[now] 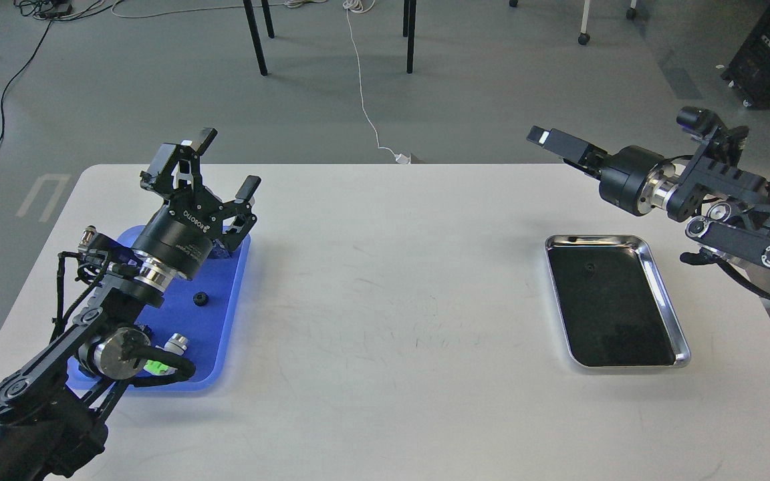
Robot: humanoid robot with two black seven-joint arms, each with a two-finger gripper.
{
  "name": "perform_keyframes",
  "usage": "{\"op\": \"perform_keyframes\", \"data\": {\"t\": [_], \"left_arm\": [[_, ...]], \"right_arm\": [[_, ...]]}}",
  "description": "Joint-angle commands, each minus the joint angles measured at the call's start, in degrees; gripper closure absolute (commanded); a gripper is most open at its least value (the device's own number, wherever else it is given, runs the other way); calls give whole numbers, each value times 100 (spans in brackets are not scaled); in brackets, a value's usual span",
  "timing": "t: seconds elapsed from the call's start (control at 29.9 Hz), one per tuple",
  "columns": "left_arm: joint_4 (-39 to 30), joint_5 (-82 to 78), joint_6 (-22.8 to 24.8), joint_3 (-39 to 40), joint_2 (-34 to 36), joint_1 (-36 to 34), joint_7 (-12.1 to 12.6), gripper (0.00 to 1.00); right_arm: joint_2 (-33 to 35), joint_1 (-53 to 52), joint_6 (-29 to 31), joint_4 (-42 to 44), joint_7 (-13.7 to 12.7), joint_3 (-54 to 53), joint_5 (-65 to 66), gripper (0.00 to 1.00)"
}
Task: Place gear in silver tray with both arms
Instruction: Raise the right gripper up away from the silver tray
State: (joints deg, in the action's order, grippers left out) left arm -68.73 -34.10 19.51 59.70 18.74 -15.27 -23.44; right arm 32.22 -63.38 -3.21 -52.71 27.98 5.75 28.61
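The silver tray (667,302) lies on the right side of the white table. A small black gear (589,268) lies on its dark floor near the far end. A second small black gear (201,298) lies on the blue tray (221,321) at the left. My left gripper (228,162) is open and empty, raised over the far end of the blue tray. My right gripper (549,139) is raised above and behind the silver tray and points left. It is seen side-on, so its fingers cannot be told apart. Nothing shows in it.
A silver cylindrical part (176,343) and a green piece (154,365) lie at the near end of the blue tray, partly behind my left arm. Chair legs (255,37) and a white cable (365,107) are on the floor beyond the table's far edge.
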Motion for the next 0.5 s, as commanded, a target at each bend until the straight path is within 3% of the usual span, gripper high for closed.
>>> {"op": "perform_keyframes", "data": {"t": [0.0,0.17,0.47], "left_arm": [[-9,0,1,7,-28,42,-2,2],[-9,-9,1,7,-81,42,-2,2],[-9,-9,1,7,-169,42,-2,2]], "right_arm": [[-128,387,-4,-38,2,-836,-1066,2],[-208,958,-4,-397,2,-1786,-2007,2],[-541,1547,-22,-547,2,-2735,-2070,1]]}}
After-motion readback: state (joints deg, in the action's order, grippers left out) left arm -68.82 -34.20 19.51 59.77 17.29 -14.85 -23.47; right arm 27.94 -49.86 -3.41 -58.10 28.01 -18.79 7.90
